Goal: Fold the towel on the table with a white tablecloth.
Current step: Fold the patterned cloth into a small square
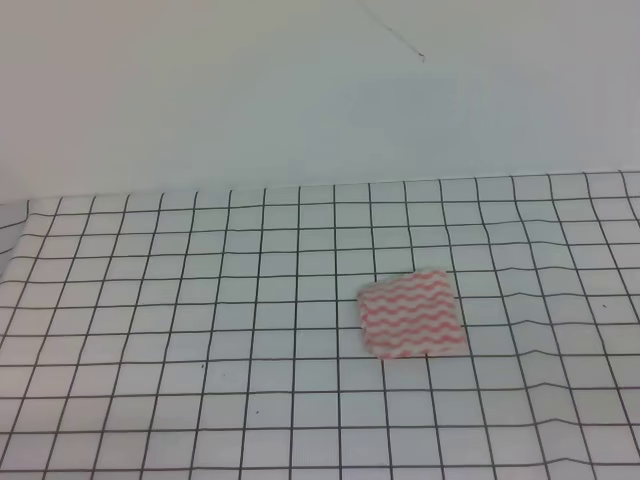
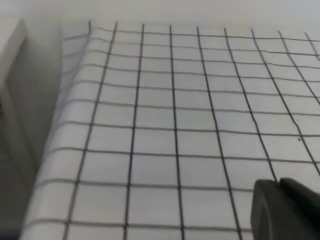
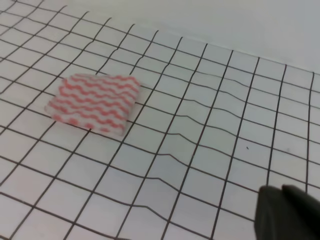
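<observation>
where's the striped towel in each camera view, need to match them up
Exterior high: the towel lies right of centre on the white tablecloth.
Left wrist: not in view; only grid cloth and a dark gripper part at the lower right.
Right wrist: towel at upper left, lying flat.
Shared landmark: the black square grid; its ripples sit right of the towel in the exterior and right wrist views.

The towel [image 1: 410,314] is thin matt cloth, its pink-red and white waves printed or woven in (too blurred to tell which). The white tablecloth [image 1: 200,330] looks like soft matt fabric, rippled near the towel. Each claw's dark tip [image 3: 287,212] seems smooth matt plastic.
</observation>
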Action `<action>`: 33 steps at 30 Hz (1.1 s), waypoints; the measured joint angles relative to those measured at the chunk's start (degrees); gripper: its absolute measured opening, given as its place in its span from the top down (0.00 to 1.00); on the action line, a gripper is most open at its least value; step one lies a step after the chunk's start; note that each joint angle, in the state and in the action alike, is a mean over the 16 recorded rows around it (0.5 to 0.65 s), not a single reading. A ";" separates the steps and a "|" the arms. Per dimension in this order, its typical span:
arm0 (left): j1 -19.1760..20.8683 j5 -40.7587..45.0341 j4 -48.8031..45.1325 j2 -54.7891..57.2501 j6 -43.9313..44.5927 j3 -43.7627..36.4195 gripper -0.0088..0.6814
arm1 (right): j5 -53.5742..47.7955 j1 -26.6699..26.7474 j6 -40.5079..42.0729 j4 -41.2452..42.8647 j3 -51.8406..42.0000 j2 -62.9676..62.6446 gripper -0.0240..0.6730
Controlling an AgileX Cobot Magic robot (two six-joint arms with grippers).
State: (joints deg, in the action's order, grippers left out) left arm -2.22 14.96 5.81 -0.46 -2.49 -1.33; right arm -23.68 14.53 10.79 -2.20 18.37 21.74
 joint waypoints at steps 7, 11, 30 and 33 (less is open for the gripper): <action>0.10 1.97 -7.05 -1.14 -3.03 -0.56 0.99 | 0.00 0.00 0.01 -0.07 0.00 0.04 0.97; 0.10 2.08 -7.89 -1.14 -3.03 -0.56 0.99 | 0.00 0.00 0.03 -0.08 0.00 0.04 0.97; 0.10 2.43 -7.71 -1.12 -2.66 -0.45 0.99 | 3.95 -5.75 0.49 2.39 -10.06 -11.32 0.97; 0.10 2.41 -7.67 -1.10 -2.53 -0.45 0.99 | 5.97 -8.11 0.63 3.30 -13.26 -15.43 0.97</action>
State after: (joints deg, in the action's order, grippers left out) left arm -2.11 17.37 -1.86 -1.55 -5.03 -1.78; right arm -17.71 6.43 11.42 1.10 5.12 6.30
